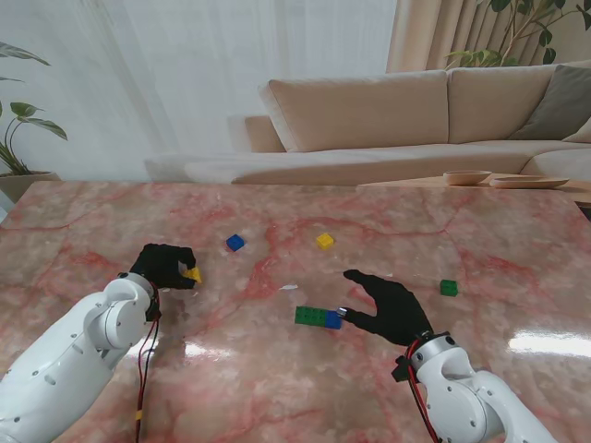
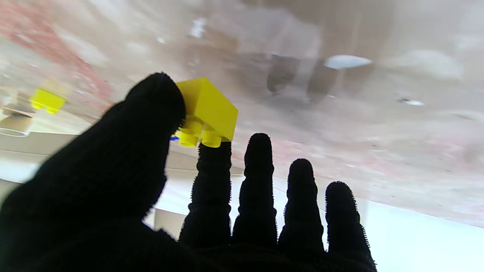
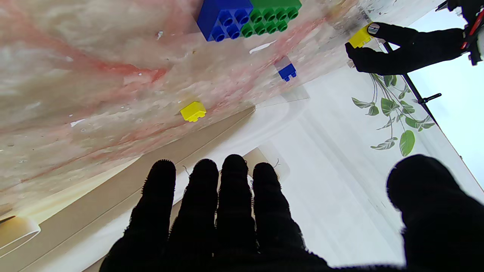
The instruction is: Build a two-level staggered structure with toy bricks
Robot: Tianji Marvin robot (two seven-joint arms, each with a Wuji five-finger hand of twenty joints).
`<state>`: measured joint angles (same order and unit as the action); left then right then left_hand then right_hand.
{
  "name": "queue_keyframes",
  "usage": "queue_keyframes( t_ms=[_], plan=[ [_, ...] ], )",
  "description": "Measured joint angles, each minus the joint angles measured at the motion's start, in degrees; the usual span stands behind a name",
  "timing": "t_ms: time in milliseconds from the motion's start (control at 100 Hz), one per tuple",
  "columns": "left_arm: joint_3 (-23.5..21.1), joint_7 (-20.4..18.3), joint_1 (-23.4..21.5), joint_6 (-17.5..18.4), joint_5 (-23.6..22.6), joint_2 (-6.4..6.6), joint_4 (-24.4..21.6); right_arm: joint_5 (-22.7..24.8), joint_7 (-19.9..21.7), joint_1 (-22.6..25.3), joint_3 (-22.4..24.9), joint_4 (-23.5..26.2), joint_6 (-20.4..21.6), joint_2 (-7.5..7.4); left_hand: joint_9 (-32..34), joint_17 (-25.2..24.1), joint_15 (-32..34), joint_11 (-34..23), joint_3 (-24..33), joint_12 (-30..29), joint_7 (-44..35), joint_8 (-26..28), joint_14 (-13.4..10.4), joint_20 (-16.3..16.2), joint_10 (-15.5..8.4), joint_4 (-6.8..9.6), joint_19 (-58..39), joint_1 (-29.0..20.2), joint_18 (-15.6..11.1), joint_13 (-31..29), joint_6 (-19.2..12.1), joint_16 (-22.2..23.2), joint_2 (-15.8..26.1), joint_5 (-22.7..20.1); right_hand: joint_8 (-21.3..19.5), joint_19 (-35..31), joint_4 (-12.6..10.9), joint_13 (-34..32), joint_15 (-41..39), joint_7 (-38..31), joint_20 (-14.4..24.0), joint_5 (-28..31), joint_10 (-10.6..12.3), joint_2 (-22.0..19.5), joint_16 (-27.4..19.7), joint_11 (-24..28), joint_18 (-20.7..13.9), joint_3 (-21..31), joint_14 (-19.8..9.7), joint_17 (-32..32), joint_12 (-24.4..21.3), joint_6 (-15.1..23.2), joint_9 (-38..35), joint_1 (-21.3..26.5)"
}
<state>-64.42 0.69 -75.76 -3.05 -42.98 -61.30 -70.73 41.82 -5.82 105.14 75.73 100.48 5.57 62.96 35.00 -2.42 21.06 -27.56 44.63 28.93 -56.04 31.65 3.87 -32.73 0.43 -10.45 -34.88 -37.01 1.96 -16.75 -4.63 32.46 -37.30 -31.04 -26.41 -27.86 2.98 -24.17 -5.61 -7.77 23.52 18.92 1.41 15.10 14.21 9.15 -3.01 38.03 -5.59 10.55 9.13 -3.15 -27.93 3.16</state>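
Marble counter point(image 1: 277, 369): pink-veined and glossy, with pale glare patches on the half nearest me.
Room: beige sofa point(image 1: 416, 115) past the far edge of the counter, white curtain point(image 1: 185, 74) behind it, leafy plants at both sides.
Base row: green brick point(image 1: 310, 316) and blue brick point(image 1: 333, 319) lie joined end to end, just off the fingertips of the right hand point(image 1: 392, 309); the right wrist view shows both with studs up, the blue one point(image 3: 224, 18) pressed against the green one point(image 3: 273, 17).
Loose bricks: small blue brick point(image 1: 235, 243) and yellow brick point(image 1: 324, 241) lie beyond both hands, well apart from each other; small green brick point(image 1: 449, 288) sits just to the right of the right hand, not touching it.
Right hand: fingers stretched out and apart from the thumb, holding nothing; whether a fingertip touches the blue end of the row is hard to tell from here.
Left hand point(image 1: 164, 266): thumb and index finger pinch a held yellow brick point(image 2: 206, 111) by its side and studs, the other three fingers straight; the brick seems lifted slightly off the counter.
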Motion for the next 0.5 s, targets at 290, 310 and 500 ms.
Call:
queue_keyframes(
  t_ms=[290, 310, 500],
  plan=[
    [4.18, 2.42, -1.41, 3.12, 0.14, -0.55, -2.79, -0.11, -0.52, 0.33, 0.17, 0.05, 0.05, 0.07, 0.00, 0.00, 0.00, 0.00, 0.00, 0.00, 0.57, -0.03, 0.02, 1.31, 0.00, -0.02, 0.00, 0.00, 0.06, 0.00, 0.00, 0.00, -0.47, -0.84, 0.00, 0.00, 0.00, 0.00, 0.00, -0.11, 0.00, 0.01, 0.00, 0.06, 0.00, 0.00, 0.00, 0.01, 0.00, 0.00, 0.00, 0.00, 0.00, 0.00],
    [4.54, 2.72, -1.47, 3.35, 0.14, -0.58, -2.96, -0.13, -0.64, 0.33, 0.16, 0.05, 0.03, 0.09, 0.00, 0.00, 0.00, 0.00, 0.00, 0.00, 0.63, -0.19, 0.02, 1.42, 0.00, -0.05, 0.00, 0.00, 0.07, 0.00, 0.00, 0.00, -0.64, -1.16, 0.00, 0.00, 0.00, 0.00, 0.00, -0.11, 0.00, 0.01, 0.00, 0.06, 0.00, 0.00, 0.00, 0.01, 0.00, 0.00, 0.00, 0.00, 0.00, 0.00],
    [7.92, 4.84, -1.43, 5.67, 0.19, -1.07, -3.42, -0.12, -1.26, 0.22, -0.11, 0.01, 0.06, 0.14, 0.00, 0.00, -0.40, 0.41, 0.00, 0.00, 0.64, -0.21, 0.02, 1.92, -0.01, -0.60, 0.00, 0.00, 0.10, 0.05, 0.00, 0.00, -0.65, -1.21, 0.01, 0.00, 0.00, 0.00, 0.00, -0.65, 0.00, 0.01, 0.00, 0.07, 0.00, 0.00, 0.00, 0.22, 0.00, 0.00, 0.00, 0.01, 0.00, 0.01]
  ],
)
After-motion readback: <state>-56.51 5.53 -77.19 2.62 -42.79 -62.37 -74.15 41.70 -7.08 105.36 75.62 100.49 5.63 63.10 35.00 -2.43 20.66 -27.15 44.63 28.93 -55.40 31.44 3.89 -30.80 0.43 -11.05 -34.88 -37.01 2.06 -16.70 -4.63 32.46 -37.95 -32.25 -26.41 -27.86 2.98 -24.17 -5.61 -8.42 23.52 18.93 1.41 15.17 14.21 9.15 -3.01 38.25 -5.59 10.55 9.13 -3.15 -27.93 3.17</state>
